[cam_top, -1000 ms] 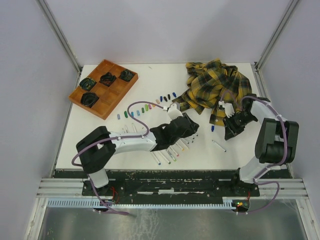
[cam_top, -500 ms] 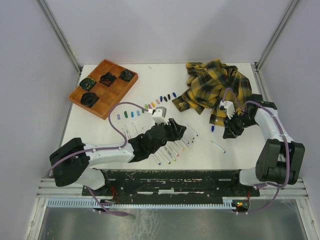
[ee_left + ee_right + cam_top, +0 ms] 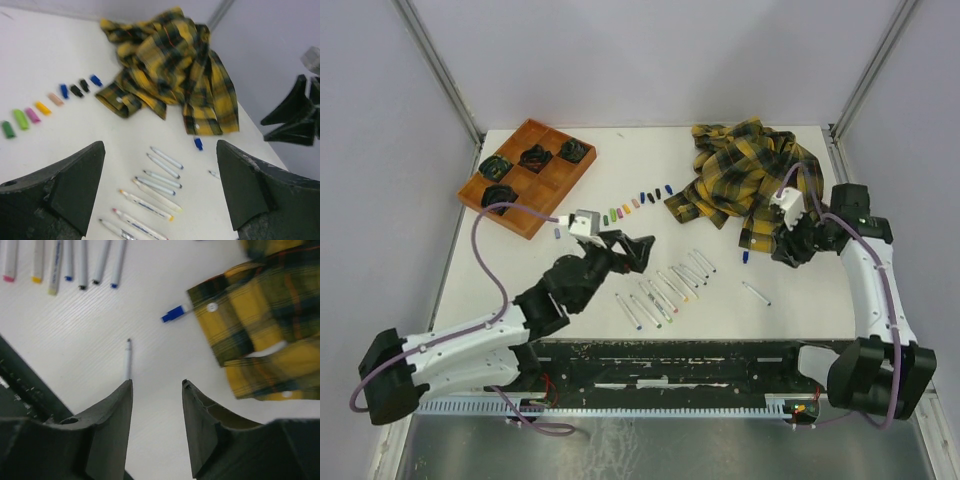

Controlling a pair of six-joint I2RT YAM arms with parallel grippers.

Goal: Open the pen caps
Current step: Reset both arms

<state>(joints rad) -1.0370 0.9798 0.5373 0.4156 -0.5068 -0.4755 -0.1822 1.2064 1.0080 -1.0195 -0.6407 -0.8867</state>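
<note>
The left gripper stands at its widest and holds nothing. Ahead of its jaws lie thin white marker barrels, bare-tipped in a row; off its left finger the stubby coloured plastic pen caps are lined up apart, apparently as finished work. The right gripper is part open, empty; just ahead of its jaws a blue cap sits on a marker tucked under the yellow plaid cloth shirt, likely the next to pull
</note>
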